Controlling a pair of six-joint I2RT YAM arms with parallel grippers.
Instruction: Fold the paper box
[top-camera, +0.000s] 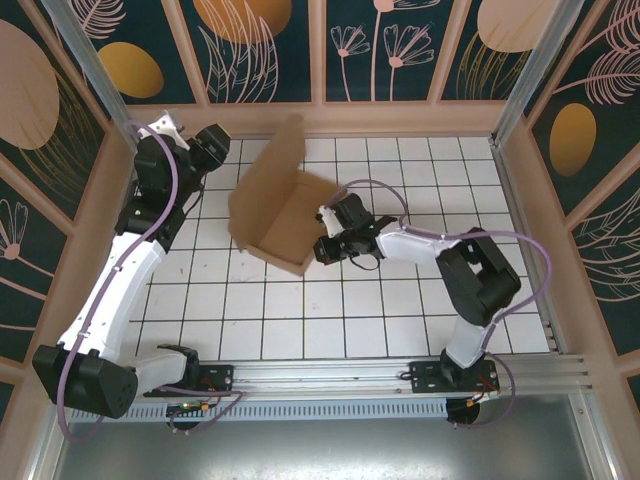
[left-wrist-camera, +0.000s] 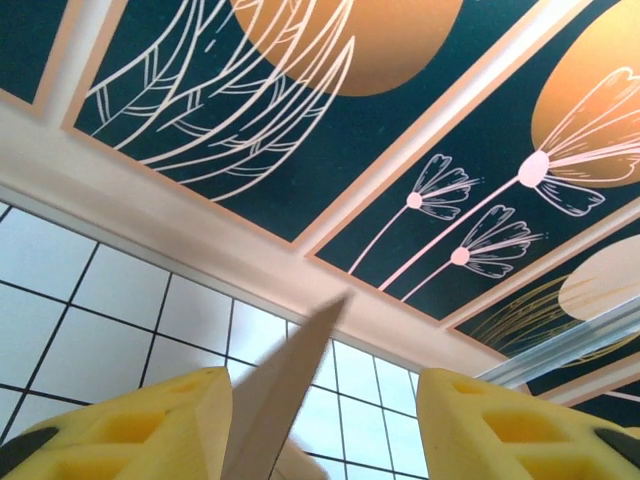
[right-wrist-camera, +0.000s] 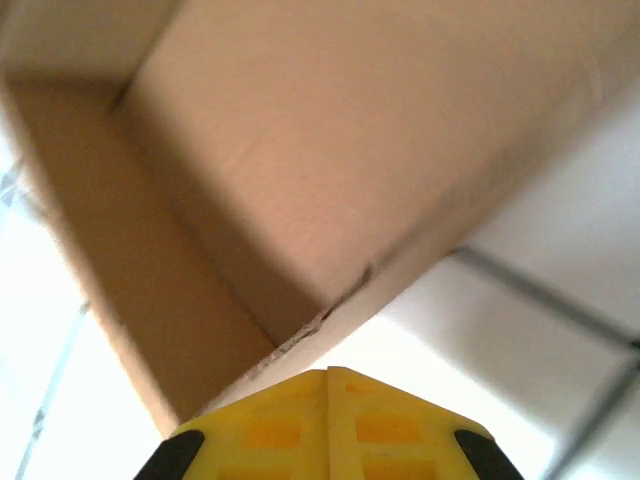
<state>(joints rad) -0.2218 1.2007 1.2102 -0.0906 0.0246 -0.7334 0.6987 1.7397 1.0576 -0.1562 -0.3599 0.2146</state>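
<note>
The paper box (top-camera: 272, 215) is sitting on the white tiled table (top-camera: 380, 310), left of centre and toward the far side. It's half built, with one panel standing up toward the far wall.

From above, the left gripper (top-camera: 222, 152) is hanging at the box's far-left corner, though that view isn't telling us how its jaws stand. The left wrist camera is filling that in: the two yellow fingers (left-wrist-camera: 150, 430) are standing well apart, released. The thin edge of a cardboard flap (left-wrist-camera: 285, 385) is rising between them, closer to the left-hand one.

The right gripper (top-camera: 325, 240) is sitting right at the box's right wall. Its wrist camera is showing the yellow pads (right-wrist-camera: 270, 430) clenched together with nothing between them, just beside a wall's rim. It's also looking into the box's inner corner, which is hard to make out from overhead.
</note>
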